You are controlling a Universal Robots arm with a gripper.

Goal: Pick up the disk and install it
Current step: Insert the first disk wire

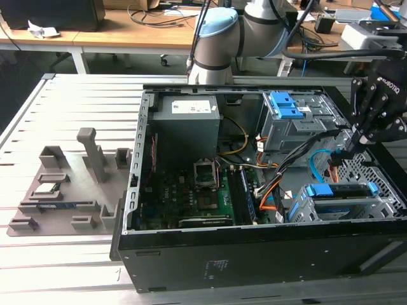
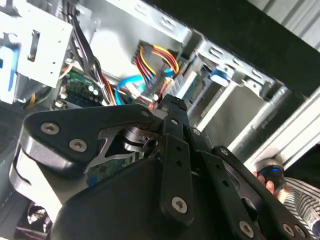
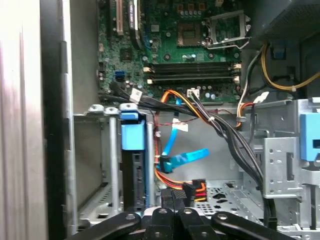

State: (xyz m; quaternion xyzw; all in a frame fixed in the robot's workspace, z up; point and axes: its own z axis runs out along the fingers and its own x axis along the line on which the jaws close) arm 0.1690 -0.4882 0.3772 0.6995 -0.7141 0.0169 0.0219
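Observation:
The disk (image 1: 346,190) sits in the lower drive cage (image 1: 381,204) at the near right corner of the open computer case (image 1: 254,254), with its blue rails at the cage edges. In the first wrist view the disk (image 3: 133,175) shows edge-on under a blue tab. My gripper (image 1: 344,152) hangs inside the case just behind that cage, with the fingers pressed together. In the first wrist view the fingertips (image 3: 165,201) end beside a black connector (image 3: 191,189) with red, yellow and orange wires. I cannot tell whether they touch it. In the second wrist view my gripper (image 2: 171,104) points at the same wire bundle.
A grey power supply (image 1: 187,121) and a motherboard (image 1: 191,190) fill the case's left half in the exterior view. An upper drive cage (image 1: 289,117) with blue tabs stands to the left of the gripper. Black and blue cables (image 1: 305,155) cross between them. A grey fixture tray (image 1: 63,190) lies outside, to the exterior view's left.

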